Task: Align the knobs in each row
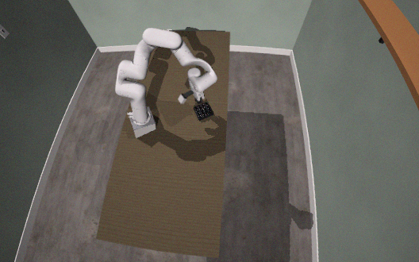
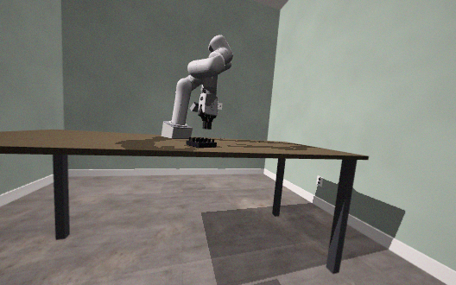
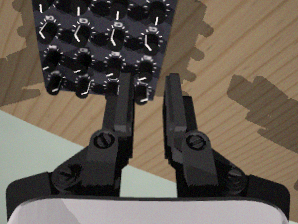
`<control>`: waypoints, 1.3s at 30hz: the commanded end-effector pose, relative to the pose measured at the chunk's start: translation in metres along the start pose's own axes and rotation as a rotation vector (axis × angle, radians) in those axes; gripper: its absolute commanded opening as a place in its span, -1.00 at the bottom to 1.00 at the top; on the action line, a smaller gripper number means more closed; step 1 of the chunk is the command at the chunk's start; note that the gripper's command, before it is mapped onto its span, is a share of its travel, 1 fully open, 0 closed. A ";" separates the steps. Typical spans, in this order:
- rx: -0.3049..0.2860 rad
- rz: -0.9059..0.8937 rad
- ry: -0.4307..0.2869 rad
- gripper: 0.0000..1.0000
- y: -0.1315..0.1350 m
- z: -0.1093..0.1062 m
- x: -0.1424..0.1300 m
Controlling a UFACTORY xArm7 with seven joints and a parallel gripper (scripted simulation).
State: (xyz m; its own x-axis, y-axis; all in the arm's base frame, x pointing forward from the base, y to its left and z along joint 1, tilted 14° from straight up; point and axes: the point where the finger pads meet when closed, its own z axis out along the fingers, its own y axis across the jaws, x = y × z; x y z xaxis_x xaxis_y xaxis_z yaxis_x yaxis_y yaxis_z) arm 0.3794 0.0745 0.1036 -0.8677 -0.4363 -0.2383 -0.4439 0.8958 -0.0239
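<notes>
The black knob box (image 1: 203, 111) stands on the brown table, with four rows of black knobs bearing white lines. In the wrist view the knob box (image 3: 100, 36) lies beyond and left of the fingertips. My gripper (image 3: 149, 91) hangs in the air above the box's near edge. Its fingers stand a narrow gap apart with nothing between them. In the side view the gripper (image 2: 207, 126) is clearly above the box (image 2: 201, 142), not touching any knob. The overhead view shows the gripper (image 1: 198, 99) just beside the box's far-left corner.
The arm's grey base (image 1: 143, 128) stands on the table left of the box. The table's right edge (image 1: 226, 103) runs close to the box. The box's printed names are too small to read.
</notes>
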 end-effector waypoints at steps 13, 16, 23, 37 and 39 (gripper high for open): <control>0.001 0.001 -0.002 -0.61 -0.001 -0.001 -0.001; 0.001 0.001 -0.002 -0.61 -0.001 0.000 -0.001; 0.000 0.001 -0.001 -0.61 0.000 0.002 -0.001; 0.000 0.002 0.000 -0.61 0.000 0.014 -0.001; 0.000 0.002 0.000 -0.61 0.000 0.016 -0.001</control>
State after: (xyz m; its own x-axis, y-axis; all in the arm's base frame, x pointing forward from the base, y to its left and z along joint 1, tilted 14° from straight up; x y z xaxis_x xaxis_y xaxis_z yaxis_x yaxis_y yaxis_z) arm 0.3818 0.0758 0.0923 -0.8686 -0.4356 -0.2361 -0.4431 0.8962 -0.0233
